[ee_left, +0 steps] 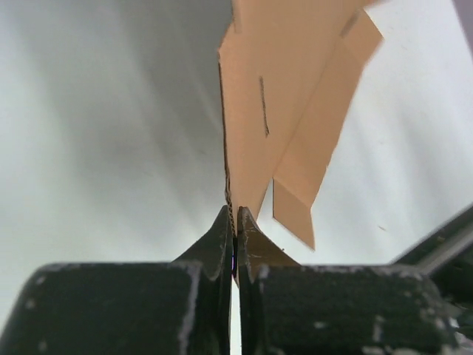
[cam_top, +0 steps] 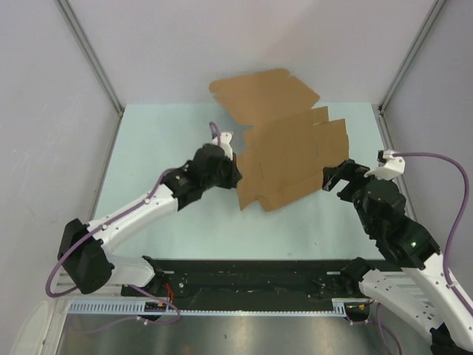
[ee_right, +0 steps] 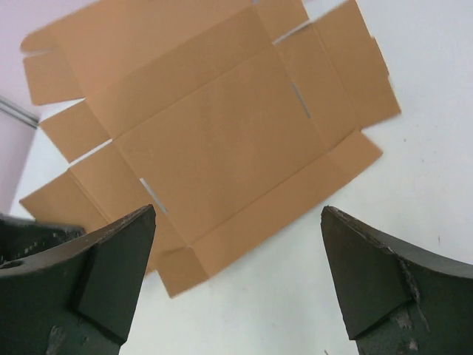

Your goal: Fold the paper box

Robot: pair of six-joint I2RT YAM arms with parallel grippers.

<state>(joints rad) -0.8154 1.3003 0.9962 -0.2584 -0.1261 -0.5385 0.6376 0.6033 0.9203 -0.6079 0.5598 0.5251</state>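
Flat paper box (cam_top: pixel 284 159) held up off the surface (cam_top: pixel 162 148).
Left hand (ee_left: pixel 234 217) clenched on its left edge; right hand (ee_right: pixel 238 214) released.

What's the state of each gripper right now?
Left gripper: closed, pinching an edge of the paper box.
Right gripper: open, holding nothing, pointed at the paper box.

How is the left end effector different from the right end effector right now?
The left end effector is shut, pinching an edge of the paper box; the right end effector is wide open and grips nothing. The left one is at the sheet's left edge, the right one at its right edge. Both are dark, two-fingered and pointed at the same cardboard.
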